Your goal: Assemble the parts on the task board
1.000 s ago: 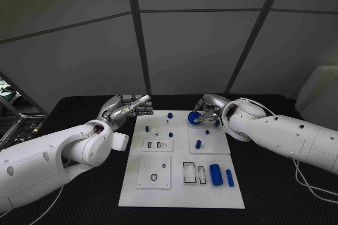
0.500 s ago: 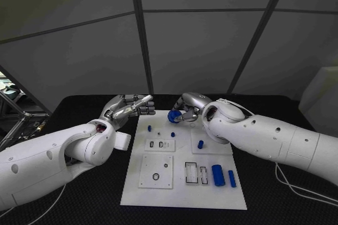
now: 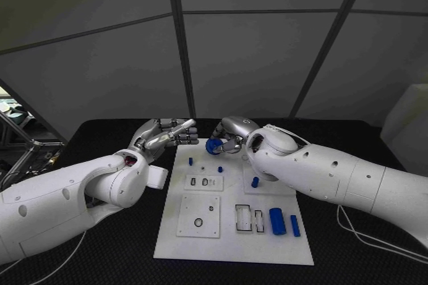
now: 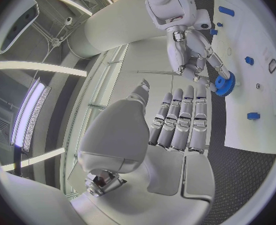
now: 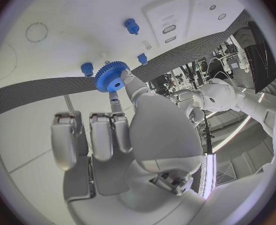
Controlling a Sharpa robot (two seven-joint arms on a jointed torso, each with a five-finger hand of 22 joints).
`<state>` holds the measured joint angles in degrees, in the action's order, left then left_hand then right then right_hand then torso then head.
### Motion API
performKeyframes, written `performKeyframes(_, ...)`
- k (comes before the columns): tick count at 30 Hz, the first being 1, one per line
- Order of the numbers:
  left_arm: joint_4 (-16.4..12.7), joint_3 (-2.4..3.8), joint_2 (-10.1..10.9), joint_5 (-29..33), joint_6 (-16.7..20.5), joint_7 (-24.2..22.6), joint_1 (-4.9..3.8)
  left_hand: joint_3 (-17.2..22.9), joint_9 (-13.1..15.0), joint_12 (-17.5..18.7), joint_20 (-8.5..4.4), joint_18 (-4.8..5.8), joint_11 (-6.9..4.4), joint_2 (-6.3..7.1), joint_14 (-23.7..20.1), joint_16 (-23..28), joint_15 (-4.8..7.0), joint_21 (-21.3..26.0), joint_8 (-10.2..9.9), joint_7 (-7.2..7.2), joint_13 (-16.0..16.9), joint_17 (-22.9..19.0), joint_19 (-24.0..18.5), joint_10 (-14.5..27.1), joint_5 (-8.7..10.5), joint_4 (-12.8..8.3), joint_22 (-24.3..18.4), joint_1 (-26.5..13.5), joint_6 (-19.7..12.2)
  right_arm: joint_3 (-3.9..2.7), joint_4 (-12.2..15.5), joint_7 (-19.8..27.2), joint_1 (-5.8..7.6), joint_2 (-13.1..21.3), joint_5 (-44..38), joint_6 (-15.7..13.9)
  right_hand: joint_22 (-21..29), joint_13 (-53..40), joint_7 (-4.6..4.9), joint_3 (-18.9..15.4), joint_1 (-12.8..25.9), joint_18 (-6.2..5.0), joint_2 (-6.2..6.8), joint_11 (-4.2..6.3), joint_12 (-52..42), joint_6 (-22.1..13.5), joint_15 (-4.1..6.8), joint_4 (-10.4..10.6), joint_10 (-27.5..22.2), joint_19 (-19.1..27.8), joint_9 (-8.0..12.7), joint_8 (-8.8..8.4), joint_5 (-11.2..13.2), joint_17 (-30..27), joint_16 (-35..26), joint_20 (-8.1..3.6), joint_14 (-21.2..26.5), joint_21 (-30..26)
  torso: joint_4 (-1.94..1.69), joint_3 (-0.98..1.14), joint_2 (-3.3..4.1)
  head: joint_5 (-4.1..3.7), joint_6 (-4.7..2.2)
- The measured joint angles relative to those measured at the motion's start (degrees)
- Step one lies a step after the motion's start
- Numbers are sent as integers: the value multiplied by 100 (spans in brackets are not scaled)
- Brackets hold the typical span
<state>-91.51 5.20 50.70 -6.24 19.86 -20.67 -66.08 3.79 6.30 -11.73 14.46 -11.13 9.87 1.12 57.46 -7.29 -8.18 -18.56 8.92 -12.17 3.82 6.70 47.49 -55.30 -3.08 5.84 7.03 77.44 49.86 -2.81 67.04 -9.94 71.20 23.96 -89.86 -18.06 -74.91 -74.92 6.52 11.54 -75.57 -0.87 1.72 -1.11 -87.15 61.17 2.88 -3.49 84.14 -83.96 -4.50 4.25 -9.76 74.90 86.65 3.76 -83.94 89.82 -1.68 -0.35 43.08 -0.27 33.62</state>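
Note:
The white task board [image 3: 232,238] lies in the middle of the black table. My right hand [image 3: 229,135] hovers over the board's far left corner and pinches a blue gear [image 3: 214,146] between thumb and fingertips. The gear [image 5: 112,76] hangs just above the board [image 5: 63,15], near a small blue peg [image 5: 87,68]. My left hand [image 3: 169,134] floats beside the board's far left edge, fingers straight, holding nothing. From the left wrist I see the right hand [image 4: 190,52] with the gear [image 4: 224,83].
Small blue pegs [image 3: 189,162] [image 3: 220,169] [image 3: 254,182] stand on the board's far half. Two blue cylinders [image 3: 276,221] [image 3: 294,225] lie at its near right, beside rectangular slots [image 3: 247,217]. A ring recess [image 3: 198,222] sits at the near left.
My right hand has carried the blue gear leftwards across the board's far edge, from the far right area to the far left corner. The left hand has stayed put.

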Motion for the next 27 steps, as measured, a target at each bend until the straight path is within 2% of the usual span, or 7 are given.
performKeyframes(10,0,0,-10,0,-2,2,-1,0,0,0,0,0,0,0,0,0,0,0,0,0,0,0,0,0,0,0,-4,0,0,30,-84,17,-5,-94,-59,119,0,0,13,0,31,0,14,0,0,13,0,0,0,0,0,17,1,0,0,0,0,0,13,3,0,10,25)
performKeyframes(25,-2,1,-6,0,-4,3,-1,0,1,0,0,0,0,0,0,-1,0,0,0,0,0,0,0,0,0,0,-4,0,0,38,-175,-44,-7,-125,-136,341,0,0,20,22,81,0,7,0,0,21,-1,-25,0,0,0,6,-12,4,0,0,0,0,16,4,-1,13,31)
performKeyframes(27,-1,1,-6,0,-5,4,-1,0,0,0,0,0,0,0,0,-1,0,0,0,0,0,0,0,0,0,0,-4,0,0,39,-190,-61,-8,-137,-146,390,0,0,30,30,120,0,46,0,0,55,-1,-31,0,0,-1,-27,-12,4,0,0,0,0,16,5,-1,15,38)
